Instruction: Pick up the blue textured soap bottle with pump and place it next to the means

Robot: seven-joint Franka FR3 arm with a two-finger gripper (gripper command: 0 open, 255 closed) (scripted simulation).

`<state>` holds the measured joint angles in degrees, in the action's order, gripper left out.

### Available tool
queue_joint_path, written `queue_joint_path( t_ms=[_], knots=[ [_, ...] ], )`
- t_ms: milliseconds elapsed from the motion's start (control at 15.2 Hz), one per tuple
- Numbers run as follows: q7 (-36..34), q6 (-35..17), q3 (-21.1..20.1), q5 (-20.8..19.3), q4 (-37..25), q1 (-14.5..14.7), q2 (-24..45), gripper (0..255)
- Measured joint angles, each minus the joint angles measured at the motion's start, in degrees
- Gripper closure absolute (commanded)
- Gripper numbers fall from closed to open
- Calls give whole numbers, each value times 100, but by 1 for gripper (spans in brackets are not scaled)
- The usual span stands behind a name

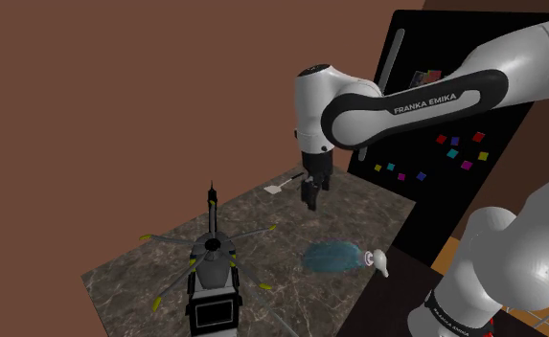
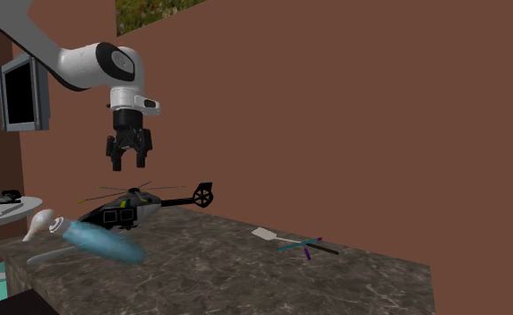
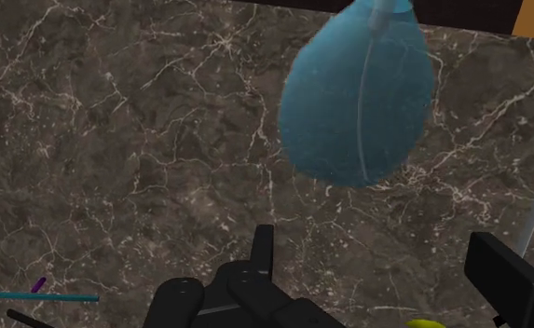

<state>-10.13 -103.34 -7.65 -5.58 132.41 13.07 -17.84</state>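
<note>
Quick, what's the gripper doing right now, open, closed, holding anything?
Gripper: open, holding nothing. The blue soap bottle lies on its side on the counter, apart from it.

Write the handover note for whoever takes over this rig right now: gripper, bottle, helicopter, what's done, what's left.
Gripper: open, empty, in the air above the marble counter.
Blue soap bottle: lying on its side on the counter, pump end toward the stand, not gripped.
Toy helicopter, probably the "means": on the same counter, apart from the bottle.
Done: no step of the task yet.
Left: descend, grasp the bottle, lift it, set it beside the helicopter.
</note>
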Motion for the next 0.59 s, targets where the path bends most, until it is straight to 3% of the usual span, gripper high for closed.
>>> queue_joint_path(
  t_ms=[198,594],
  knots=[
    [18,414,-17,22,-387,12,-30,0],
    [30,506,-15,23,-468,11,-35,0]
  ],
)
